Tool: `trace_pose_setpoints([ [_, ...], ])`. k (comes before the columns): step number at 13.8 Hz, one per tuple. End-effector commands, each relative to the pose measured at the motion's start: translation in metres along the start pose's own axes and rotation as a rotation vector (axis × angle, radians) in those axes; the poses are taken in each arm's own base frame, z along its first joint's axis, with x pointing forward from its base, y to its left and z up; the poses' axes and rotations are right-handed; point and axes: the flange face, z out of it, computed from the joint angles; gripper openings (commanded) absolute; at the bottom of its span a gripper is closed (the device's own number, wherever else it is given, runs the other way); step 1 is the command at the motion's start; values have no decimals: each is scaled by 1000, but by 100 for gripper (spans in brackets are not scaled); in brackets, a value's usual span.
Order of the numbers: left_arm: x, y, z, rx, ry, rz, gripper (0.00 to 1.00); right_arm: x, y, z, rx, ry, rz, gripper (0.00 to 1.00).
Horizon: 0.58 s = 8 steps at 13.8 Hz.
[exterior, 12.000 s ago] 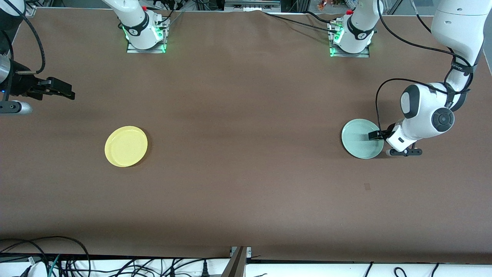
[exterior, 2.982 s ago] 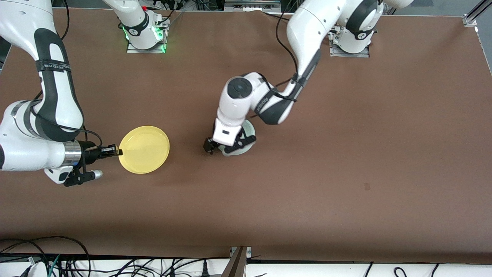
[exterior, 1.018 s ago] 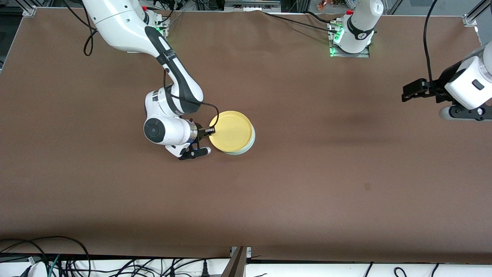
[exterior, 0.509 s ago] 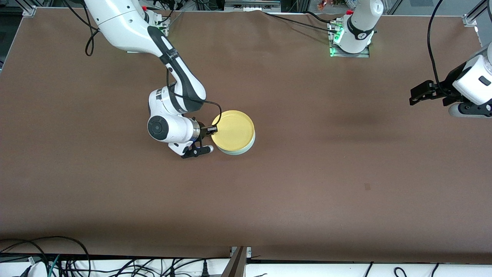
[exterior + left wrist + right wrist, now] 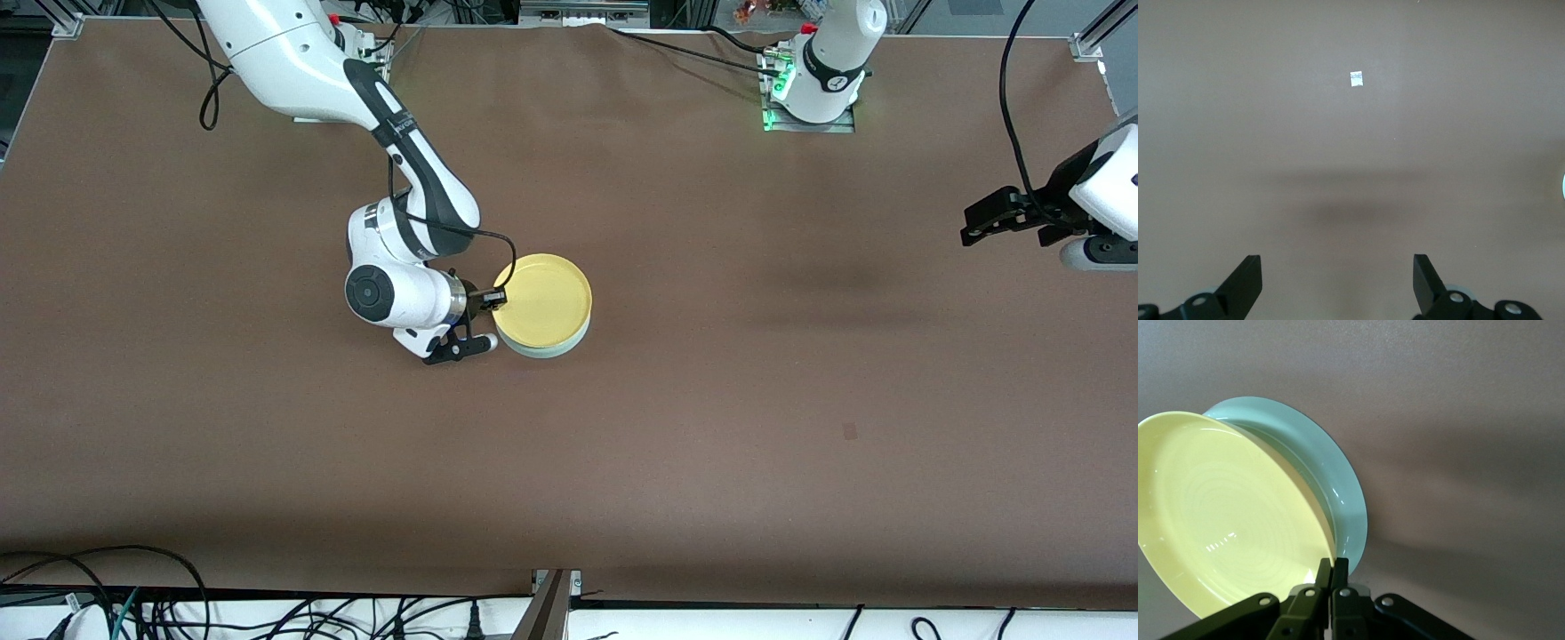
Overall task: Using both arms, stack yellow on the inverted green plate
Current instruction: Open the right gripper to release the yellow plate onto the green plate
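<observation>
The yellow plate (image 5: 543, 300) lies face up on top of the green plate (image 5: 569, 340), which rests face up near the table's middle. Only a mint crescent of the green plate shows under the yellow one. My right gripper (image 5: 494, 300) is shut on the yellow plate's rim at the edge toward the right arm's end. In the right wrist view the right gripper (image 5: 1332, 570) pinches the yellow plate (image 5: 1225, 520) at its rim, with the green plate (image 5: 1338, 487) right under it. My left gripper (image 5: 982, 227) hangs open over bare table at the left arm's end, and the left gripper (image 5: 1338, 283) holds nothing.
A small white tag (image 5: 1356, 79) lies on the brown table under the left wrist camera. The two arm bases (image 5: 809, 89) (image 5: 338, 80) stand along the table's edge farthest from the front camera. Cables (image 5: 107, 596) trail at the table's near edge.
The right gripper has carried the yellow plate from the right arm's end of the table onto the green plate. The left arm has drawn farther toward its end of the table.
</observation>
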Motion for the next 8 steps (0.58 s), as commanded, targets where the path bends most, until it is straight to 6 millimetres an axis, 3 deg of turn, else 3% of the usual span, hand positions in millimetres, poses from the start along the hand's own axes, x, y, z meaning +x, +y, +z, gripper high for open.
trace_pose_setpoints([
  [1, 9, -1, -8, -14, 24, 0, 100, -3, -3, 2, 17, 9, 11, 0],
  [5, 8, 3, -23, -13, 53, 7, 100, -2, -4, 8, 14, 14, 11, 0],
  [8, 11, 10, -19, -14, 49, 16, 100, 0, -2, 7, 15, 33, 13, 0],
])
